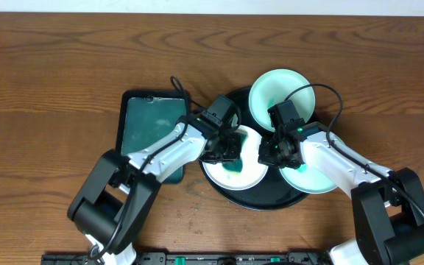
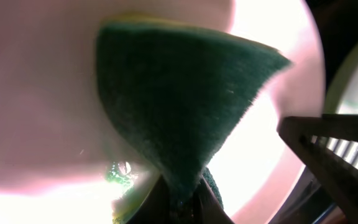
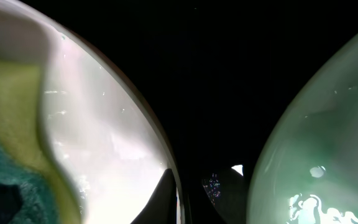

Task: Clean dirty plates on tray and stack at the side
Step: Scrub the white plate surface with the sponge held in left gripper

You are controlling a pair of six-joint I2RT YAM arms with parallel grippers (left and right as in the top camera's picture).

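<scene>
Three white plates lie on the round black tray [image 1: 260, 200]: one at the back [image 1: 280, 94], one at the front left [image 1: 250, 171], one at the front right [image 1: 311, 180]. My left gripper [image 1: 227, 149] is shut on a green sponge [image 2: 179, 106] and presses it on the front left plate [image 2: 42, 93], which has teal smears. My right gripper [image 1: 274, 153] is shut on that plate's right rim [image 3: 114, 137], one finger inside and one outside [image 3: 182, 199]. The sponge also shows in the right wrist view [image 3: 5, 162], as does the front right plate [image 3: 322, 137].
A smaller rectangular black tray [image 1: 126, 110] with teal liquid stands directly left of the round tray, under my left arm. Bare wooden table [image 1: 50, 73] lies around both trays.
</scene>
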